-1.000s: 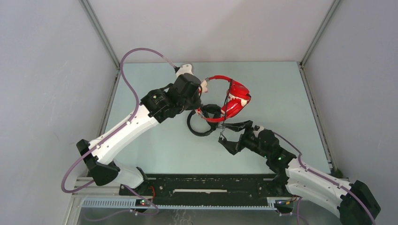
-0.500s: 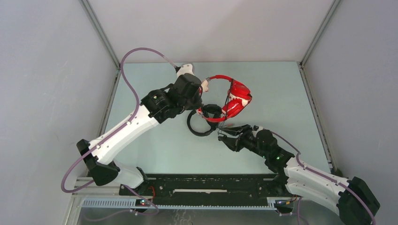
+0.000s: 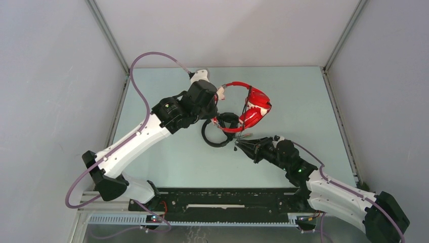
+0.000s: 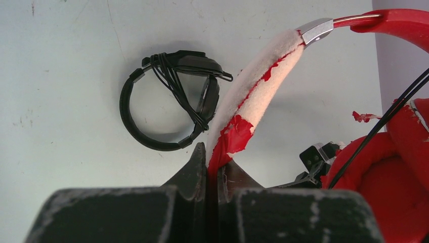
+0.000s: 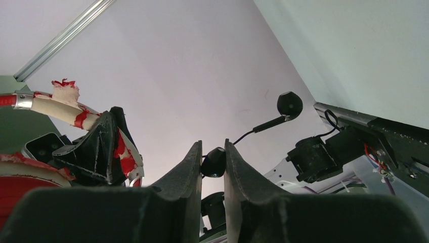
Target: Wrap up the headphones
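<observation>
the left tool (image 4: 212,167) is clamped tight on the worn, padded band of the headphones (image 3: 255,104), holding them up over the middle of the tabletop (image 3: 303,101), red earcups on the side away from that tool. a black set (image 4: 167,101) with its cord wound round it lies flat on the tabletop just under them. the right tool (image 5: 212,162) sits close in front of the red earcups, jaws narrow, pinching a small dark lump on the thin cable (image 5: 238,137).
</observation>
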{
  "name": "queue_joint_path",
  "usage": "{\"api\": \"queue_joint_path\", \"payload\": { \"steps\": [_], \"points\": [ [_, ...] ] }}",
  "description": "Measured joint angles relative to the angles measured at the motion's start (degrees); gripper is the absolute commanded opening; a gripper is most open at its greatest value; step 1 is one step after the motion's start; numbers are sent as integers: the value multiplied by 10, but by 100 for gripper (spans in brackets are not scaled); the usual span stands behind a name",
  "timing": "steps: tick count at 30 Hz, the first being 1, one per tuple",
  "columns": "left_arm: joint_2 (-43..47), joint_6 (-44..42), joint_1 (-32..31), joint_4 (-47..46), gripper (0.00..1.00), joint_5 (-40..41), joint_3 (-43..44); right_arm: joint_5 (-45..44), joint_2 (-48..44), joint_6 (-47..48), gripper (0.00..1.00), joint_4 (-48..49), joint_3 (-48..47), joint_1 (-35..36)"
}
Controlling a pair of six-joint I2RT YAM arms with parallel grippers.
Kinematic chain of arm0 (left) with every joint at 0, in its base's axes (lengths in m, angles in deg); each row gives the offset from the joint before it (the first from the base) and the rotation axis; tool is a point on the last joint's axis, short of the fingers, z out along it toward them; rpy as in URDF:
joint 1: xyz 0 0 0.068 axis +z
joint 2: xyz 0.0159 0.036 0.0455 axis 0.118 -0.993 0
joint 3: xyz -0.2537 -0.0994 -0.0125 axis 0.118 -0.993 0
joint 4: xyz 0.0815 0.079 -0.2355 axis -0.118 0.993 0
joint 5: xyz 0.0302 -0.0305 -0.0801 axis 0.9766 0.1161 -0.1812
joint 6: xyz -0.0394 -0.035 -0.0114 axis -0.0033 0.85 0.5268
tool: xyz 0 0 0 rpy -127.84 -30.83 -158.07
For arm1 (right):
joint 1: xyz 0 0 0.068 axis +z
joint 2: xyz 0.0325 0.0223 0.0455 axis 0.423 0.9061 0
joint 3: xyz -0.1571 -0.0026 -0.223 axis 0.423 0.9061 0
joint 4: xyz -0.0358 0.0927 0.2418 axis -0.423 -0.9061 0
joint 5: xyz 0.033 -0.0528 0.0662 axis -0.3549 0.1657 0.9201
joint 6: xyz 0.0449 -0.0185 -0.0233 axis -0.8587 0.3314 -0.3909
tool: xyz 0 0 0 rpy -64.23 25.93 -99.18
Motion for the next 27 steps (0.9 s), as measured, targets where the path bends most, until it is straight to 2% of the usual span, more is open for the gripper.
{"api": "queue_joint_path", "payload": {
  "steps": [5, 9, 11, 16, 27],
  "points": [
    [6, 0, -1, 0, 0, 0, 0, -2, -7, 0, 0, -11, 0, -4],
    [11, -1, -1, -1, 0, 0, -2, -3, -13, 0, 36, -17, 0, -8],
    [13, -1, -1, -2, 0, 0, -6, -2, -13, 0, 46, -17, 0, -9],
    [13, -2, -3, -4, 0, 0, -9, 1, -12, 0, 54, -25, -5, -8],
    [13, -16, -11, -23, 0, 16, -9, 10, 28, 0, 58, -15, -22, 12]
  ]
}}
